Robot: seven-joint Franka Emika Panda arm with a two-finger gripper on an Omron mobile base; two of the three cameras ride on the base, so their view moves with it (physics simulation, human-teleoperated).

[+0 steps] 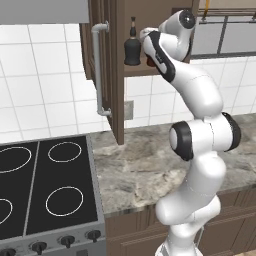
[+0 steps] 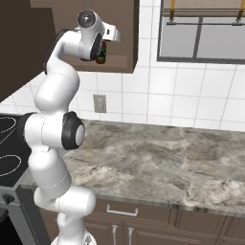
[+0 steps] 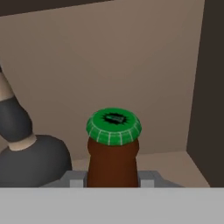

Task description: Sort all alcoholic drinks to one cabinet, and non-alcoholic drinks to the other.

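Brown glass: the slim beer bottle [image 3: 113,164] with a green cap stands upright between the fingers of the end effector [image 3: 113,179], neck and cap rising just above them.
End effector: clamped on the beer bottle's neck, raised into the open wall cabinet [image 1: 118,75]; from the right base camera a bit of green label shows beside the hand [image 2: 101,51].
Black bottle: the squat one [image 1: 132,46] with narrow neck stands on the cabinet's inner shelf just to the left of the end effector, close to the beer bottle; whether they touch cannot be told.
Cabinet interior: tan back wall straight ahead of the end effector, dark side wall to its right.
Door handle: long grey tube [image 1: 100,70] on the open door, farther left.
Tabletop: grey marbled surface [image 2: 158,158] well below the end effector.
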